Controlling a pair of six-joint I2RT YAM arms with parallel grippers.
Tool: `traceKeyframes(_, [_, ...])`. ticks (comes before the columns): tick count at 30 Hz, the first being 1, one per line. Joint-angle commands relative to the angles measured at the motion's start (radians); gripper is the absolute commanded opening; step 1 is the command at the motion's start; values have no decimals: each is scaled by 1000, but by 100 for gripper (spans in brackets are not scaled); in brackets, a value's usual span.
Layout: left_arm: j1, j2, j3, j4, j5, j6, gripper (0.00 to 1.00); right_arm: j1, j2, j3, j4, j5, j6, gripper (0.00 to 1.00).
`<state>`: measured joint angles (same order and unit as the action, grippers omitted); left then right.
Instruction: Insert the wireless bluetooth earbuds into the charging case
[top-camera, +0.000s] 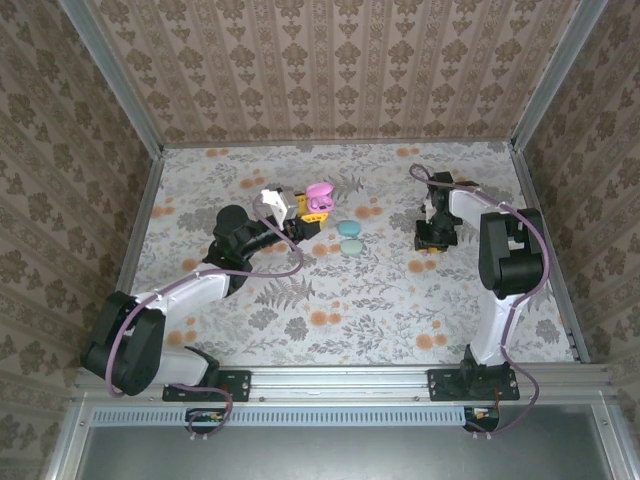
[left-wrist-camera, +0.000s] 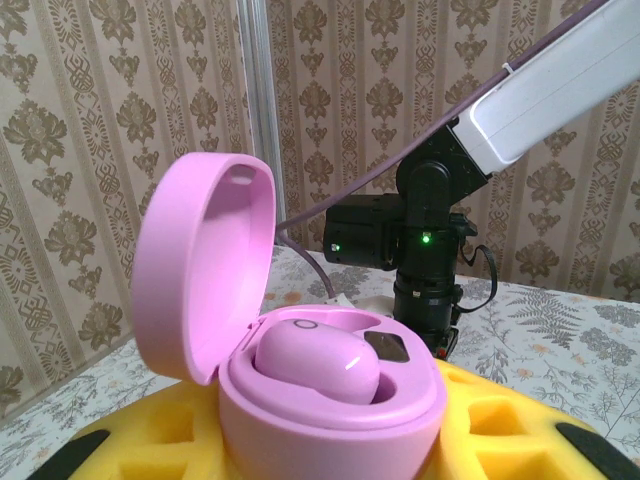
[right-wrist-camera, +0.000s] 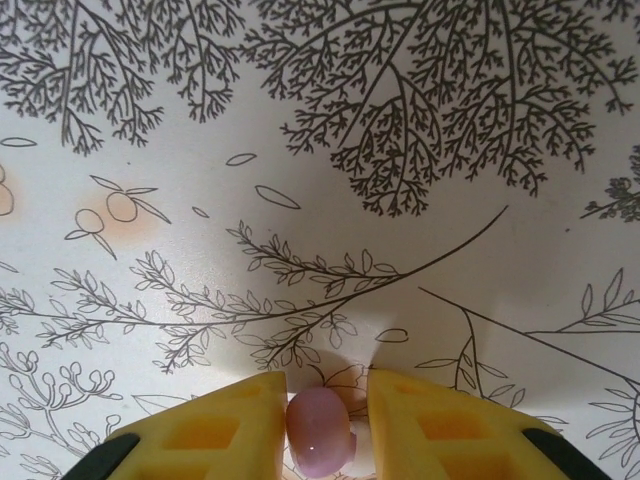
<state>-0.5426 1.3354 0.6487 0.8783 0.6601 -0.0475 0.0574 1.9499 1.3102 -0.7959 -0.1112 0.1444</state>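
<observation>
Item 1, left gripper (top-camera: 311, 208): the jaws are clamped on the pink charging case (top-camera: 318, 197), which I see raised near the middle of the table (top-camera: 400, 310). In the left wrist view, the yellow fingers (left-wrist-camera: 150, 432) flank the base of the case on both sides.

Item 2, pink charging case (left-wrist-camera: 330, 400): it is upright with its lid (left-wrist-camera: 200, 270) hinged open and standing up on the left. One well is filled and the other shows as a dark slot beside it.

Item 3, seated pink earbud (left-wrist-camera: 315, 360): glossy, lying inside the open case.

Item 4, right gripper (top-camera: 434, 238): it points down at the table on the right side, well apart from the case. Its jaws stand narrow in the right wrist view (right-wrist-camera: 325, 385), one yellow finger on each side of item 5. I cannot tell whether the pads press the bud yet.

Item 5, loose pink earbud (right-wrist-camera: 320, 432): it is on the flowered table surface, between the right fingers, just beside the left-hand one.

Item 6, two pale cyan oval pieces (top-camera: 350, 237): they lie on the table just in front of the held case, close together. I cannot make out what they are.
</observation>
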Motion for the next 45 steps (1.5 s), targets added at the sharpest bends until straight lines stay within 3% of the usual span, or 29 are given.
traceKeyframes(1, [-4,-16,22,11,-1,21,22,9,15,27,-44,19,-17,29])
traceKeyframes(8, [-3,-15,23,10,0,21,23,9,21,32,-37,24,-16,29])
traceKeyframes(20, [-7,-16,23,6,-1,24,23,12,-14,23,-34,-2,11,19])
traceKeyframes(24, [-7,-15,23,2,-4,31,23,9,-125,-6,2,-164,58,19])
traceKeyframes(33, [-2,-15,18,2,-4,39,22,2,-335,-116,331,-861,350,19])
traceKeyframes(38, [3,-16,12,5,5,41,22,13,-401,-151,491,-1033,511,19])
traceKeyframes(45, [3,-6,17,11,24,42,22,64,-470,-130,562,-1088,605,20])
